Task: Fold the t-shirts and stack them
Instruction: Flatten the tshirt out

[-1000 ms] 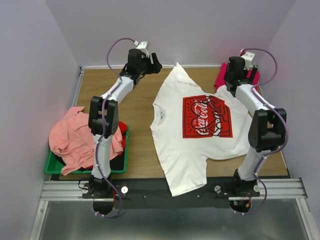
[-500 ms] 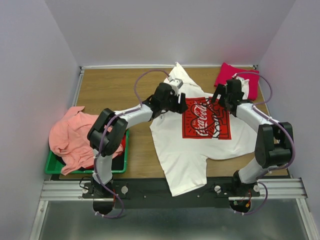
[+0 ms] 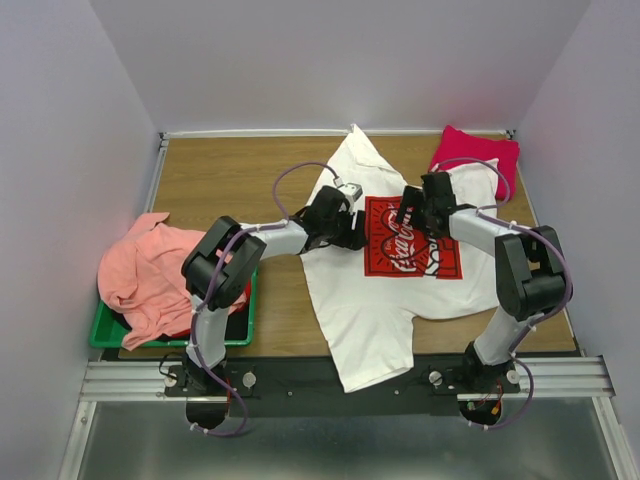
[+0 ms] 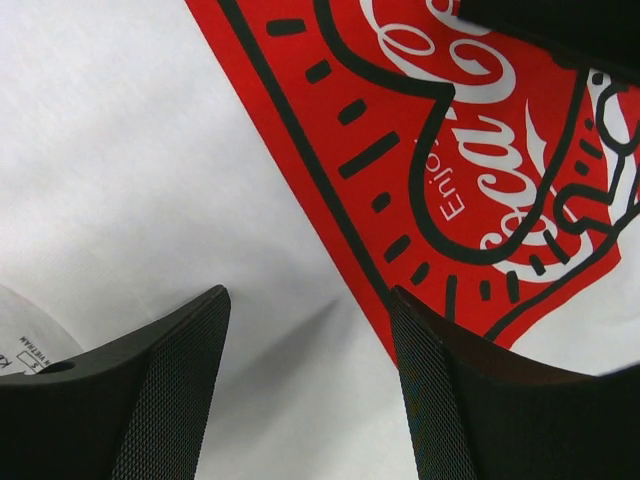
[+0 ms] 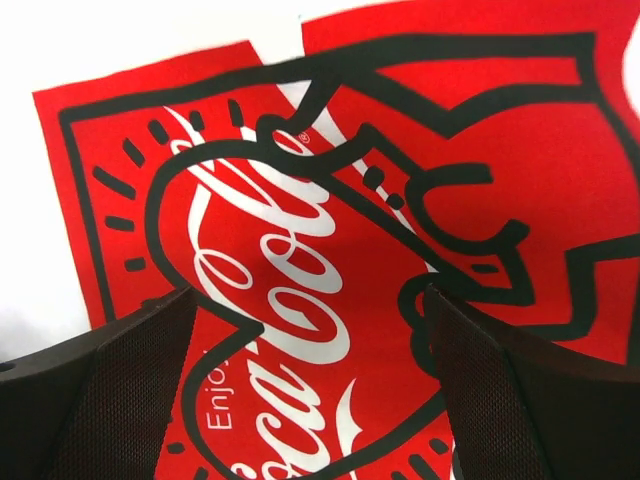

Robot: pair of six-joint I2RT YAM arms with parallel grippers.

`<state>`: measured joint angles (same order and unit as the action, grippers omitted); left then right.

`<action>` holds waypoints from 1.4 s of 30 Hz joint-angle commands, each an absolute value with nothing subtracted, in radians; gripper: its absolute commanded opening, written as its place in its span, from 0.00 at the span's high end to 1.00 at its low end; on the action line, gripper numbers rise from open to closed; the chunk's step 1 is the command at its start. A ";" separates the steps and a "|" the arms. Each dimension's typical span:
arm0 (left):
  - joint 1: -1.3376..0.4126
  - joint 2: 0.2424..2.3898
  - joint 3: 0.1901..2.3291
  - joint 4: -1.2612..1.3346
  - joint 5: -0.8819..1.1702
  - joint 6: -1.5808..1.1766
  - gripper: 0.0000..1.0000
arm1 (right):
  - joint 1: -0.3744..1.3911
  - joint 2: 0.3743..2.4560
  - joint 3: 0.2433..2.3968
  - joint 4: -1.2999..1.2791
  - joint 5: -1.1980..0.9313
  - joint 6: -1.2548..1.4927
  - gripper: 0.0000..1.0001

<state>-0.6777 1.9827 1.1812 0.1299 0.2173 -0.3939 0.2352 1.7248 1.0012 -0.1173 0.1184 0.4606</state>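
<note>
**Wooden tabletop, white tee spread out, both grippers open above the print**

Your white t-shirt (image 3: 365, 300) lies front up across the middle and right part of the tabletop (image 3: 230, 170). Its collar points to the left edge, one sleeve reaches the far edge, and the other sleeve hangs over the near edge. The left gripper (image 4: 305, 310) stands at the collar-side border of the red chest print (image 3: 440, 255). Its jaws are well apart and nothing is between them except the cloth below. The right gripper (image 5: 310, 300) is over the middle of the print, as wide as it goes and also empty. I cannot tell whether either one touches the cloth.

I judge that the first fold is not yet started. For a good fold, you should pinch only a thin ridge of cloth and keep both arms level, so the print does not wrinkle. Please bring in the hanging sleeve before you fold.

The magenta-red tee (image 3: 475, 155) lies folded at the far right corner, just beside the white one. The salmon-pink tee (image 3: 150, 275) hangs unfolded over the green bin (image 3: 240, 330) at the near left corner.
</note>
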 commanded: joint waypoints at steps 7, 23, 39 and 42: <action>-0.575 2.013 1.115 0.078 0.172 -0.390 0.27 | 0.284 1.815 1.022 -0.132 0.063 0.520 0.00; -0.391 2.040 1.209 0.058 0.215 -0.334 0.27 | 0.384 2.020 1.261 -0.166 0.087 0.601 0.00; -0.475 1.858 1.254 0.002 0.095 -0.293 0.27 | 0.385 1.794 1.252 -0.233 0.176 0.517 0.00; -0.512 1.812 1.151 0.002 0.063 -0.308 0.27 | 0.385 1.734 1.160 -0.258 0.199 0.518 0.00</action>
<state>-0.4728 1.8793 1.2594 0.0231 0.1349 -0.3096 0.3817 1.8252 1.2469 -0.2131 0.1371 0.5381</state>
